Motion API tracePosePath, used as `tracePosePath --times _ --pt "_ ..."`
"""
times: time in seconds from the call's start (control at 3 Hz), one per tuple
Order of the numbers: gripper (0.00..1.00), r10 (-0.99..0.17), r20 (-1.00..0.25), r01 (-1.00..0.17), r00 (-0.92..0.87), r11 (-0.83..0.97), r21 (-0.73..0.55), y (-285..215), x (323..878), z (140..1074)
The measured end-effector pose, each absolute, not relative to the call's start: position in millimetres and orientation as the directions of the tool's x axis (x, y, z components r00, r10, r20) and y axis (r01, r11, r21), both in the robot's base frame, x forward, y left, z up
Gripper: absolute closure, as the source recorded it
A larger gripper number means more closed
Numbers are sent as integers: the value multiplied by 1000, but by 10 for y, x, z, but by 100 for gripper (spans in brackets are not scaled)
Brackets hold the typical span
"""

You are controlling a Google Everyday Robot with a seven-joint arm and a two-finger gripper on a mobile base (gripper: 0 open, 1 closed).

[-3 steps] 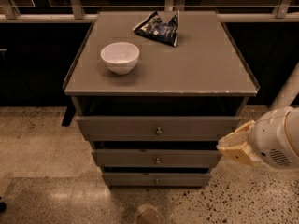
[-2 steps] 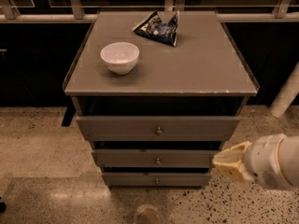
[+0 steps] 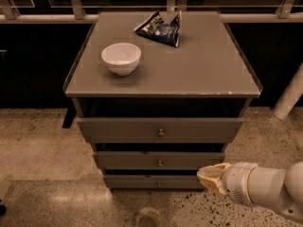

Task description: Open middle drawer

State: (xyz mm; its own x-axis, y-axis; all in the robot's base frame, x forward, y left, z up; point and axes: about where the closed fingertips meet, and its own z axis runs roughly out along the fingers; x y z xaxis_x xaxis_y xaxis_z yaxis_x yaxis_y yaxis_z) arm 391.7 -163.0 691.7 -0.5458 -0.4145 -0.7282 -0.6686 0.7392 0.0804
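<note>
Camera view shows the gripper [image 3: 211,177] low on the right, a tan tip at the end of a white arm [image 3: 265,189], just off the right end of the bottom drawer [image 3: 137,181]; whether it is released or clenched cannot be told. The middle drawer [image 3: 132,160] lies just up and left of the tip, its round knob [image 3: 160,163] further left. On the cabinet top [image 3: 203,70] a white bowl [image 3: 121,58] stands near the left edge and a dark snack bag [image 3: 160,28] lies further back
</note>
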Motion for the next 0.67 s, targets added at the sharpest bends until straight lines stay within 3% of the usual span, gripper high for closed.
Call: tracePosePath --times 0.67 --pt "100 -399 -740 -637 -541 770 50 -1721 4050 6895"
